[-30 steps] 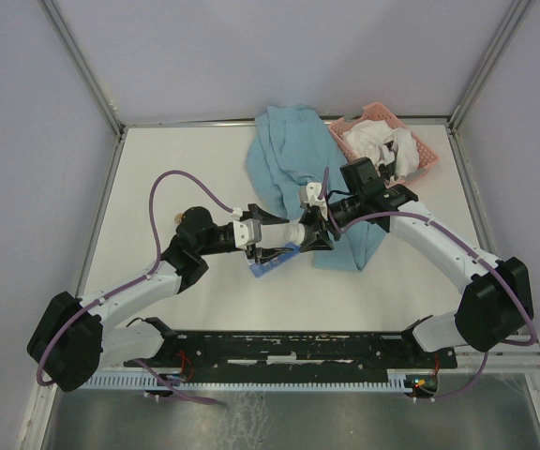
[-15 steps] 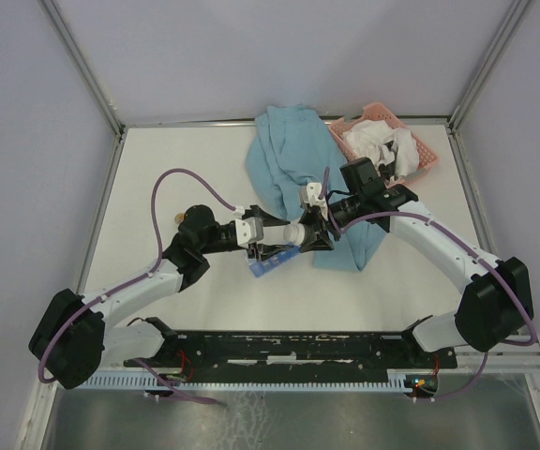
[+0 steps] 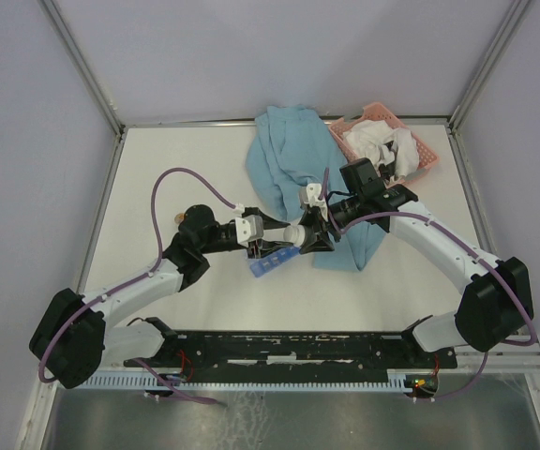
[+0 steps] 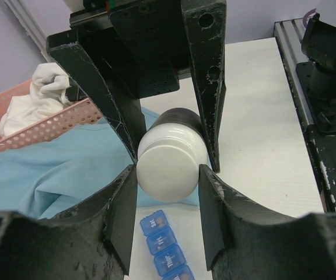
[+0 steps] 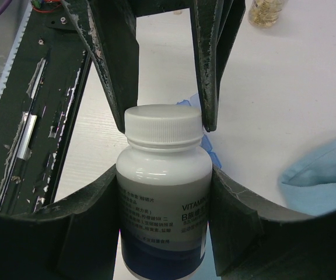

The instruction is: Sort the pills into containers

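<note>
A white vitamin bottle (image 5: 163,175) with a blue base hangs sideways above the table, and my right gripper (image 5: 163,192) is shut on its body. My left gripper (image 4: 168,175) faces it from the other side, with both pads pressed against the white cap (image 4: 168,166). In the top view the two grippers meet at the middle of the table, left (image 3: 293,234) and right (image 3: 313,231). The containers (image 4: 163,245), a blue strip of lidded day compartments, lie on the table right under the cap (image 3: 270,263). No pills show through the lids.
A light blue cloth (image 3: 284,155) is spread behind and under the right arm. A pink mesh basket (image 3: 382,141) with white cloth stands at the back right. A small amber vial (image 5: 265,10) stands past the left arm. A black rail (image 3: 298,345) runs along the near edge.
My left gripper's jaws have narrowed from wide apart until they touch the bottle cap. The right gripper and the bottle have stayed where they were.
</note>
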